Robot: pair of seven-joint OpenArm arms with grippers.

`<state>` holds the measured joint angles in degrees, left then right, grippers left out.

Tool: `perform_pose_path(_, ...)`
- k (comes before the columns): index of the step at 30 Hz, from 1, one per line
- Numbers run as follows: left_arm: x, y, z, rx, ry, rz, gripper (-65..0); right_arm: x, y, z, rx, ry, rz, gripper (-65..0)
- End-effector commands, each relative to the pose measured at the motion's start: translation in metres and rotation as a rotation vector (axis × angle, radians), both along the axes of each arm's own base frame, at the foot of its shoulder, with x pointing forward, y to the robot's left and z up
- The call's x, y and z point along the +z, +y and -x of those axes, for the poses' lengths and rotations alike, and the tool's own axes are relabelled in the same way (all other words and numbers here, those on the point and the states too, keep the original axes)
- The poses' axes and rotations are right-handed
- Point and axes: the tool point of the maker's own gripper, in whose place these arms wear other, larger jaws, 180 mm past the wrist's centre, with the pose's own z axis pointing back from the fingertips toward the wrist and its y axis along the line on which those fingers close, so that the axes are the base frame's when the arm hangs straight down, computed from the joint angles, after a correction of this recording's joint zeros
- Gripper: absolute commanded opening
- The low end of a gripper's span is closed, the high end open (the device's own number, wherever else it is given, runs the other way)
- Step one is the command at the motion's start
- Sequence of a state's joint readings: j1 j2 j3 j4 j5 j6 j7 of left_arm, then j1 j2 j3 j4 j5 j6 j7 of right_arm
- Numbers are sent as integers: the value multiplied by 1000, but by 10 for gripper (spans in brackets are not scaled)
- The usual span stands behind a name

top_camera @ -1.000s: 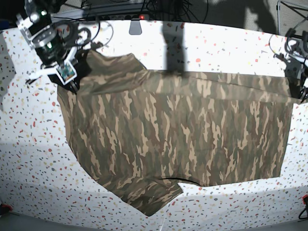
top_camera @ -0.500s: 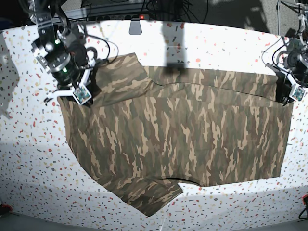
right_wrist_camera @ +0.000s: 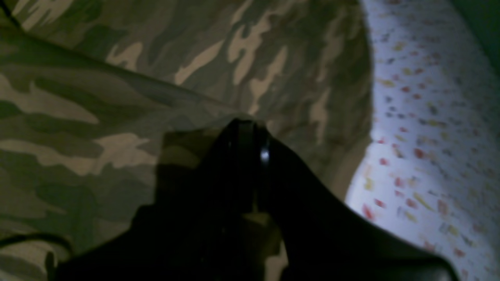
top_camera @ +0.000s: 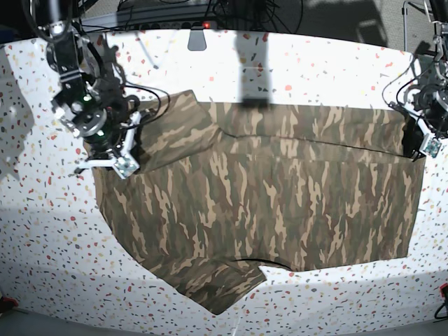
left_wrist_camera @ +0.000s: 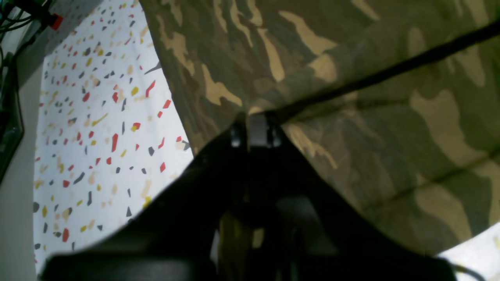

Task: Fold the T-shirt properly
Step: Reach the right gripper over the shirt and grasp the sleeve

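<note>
— What's on the white speckled counter (top_camera: 42, 231)?
— I count one camouflage-print cloth T-shirt (top_camera: 266, 203), spread flat across the middle.
— And my two hands?
— Both pressed together, pinching its far edge: left hand (left_wrist_camera: 254, 128) at one end, right hand (right_wrist_camera: 246, 132) at the other.

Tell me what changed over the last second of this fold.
Both grippers, jaws shut on the far edge of the T-shirt, carried it toward the near side. The right gripper moved down the picture in the base view, dragging the shoulder and sleeve; the left gripper moved less, pulling the hem corner. The folded band along the far edge widened. The near sleeve and near hem stayed put on the table.
</note>
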<state>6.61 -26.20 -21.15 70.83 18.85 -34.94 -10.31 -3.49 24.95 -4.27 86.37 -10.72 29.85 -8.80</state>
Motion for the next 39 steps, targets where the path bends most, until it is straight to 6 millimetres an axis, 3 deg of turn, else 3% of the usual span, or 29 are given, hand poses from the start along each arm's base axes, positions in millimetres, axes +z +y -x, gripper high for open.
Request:
perform_pose_path(1, 19, 7, -10, 0, -59, -13, -650, 15, 0, -16, 18, -59, 18, -650)
perform_pose_path(6, 18, 8, -10, 3, -52, -16, -650, 3, 6, -34, 50, -32, 62, -650)
perform_pose_path(10, 19, 8, -11, 3, -57, -15, -650, 8, 4, -41, 47, -45, 68, -650)
perform_pose_path(21, 20, 8, -12, 4, -59, -16, -650, 7, -6, -42, 26, -24, 88, -650)
perform_pose_path(24, 17, 11, -10, 16, -38, -27, -463, 7, -5, -42, 23, -22, 75, -460)
perform_pose_path(26, 11, 20, -8, 47, 2, -54, -404, 8, -5, -41, 3, -8, 35, -392)
perform_pose_path(32, 14, 52, -3, 108, 58, -153, -402, 24, -12, -45, -40, -28, 9, -391)
perform_pose_path(39, 37, 62, 3, 95, 76, -242, -403, 56, -7, -45, -65, -35, 31, -391)
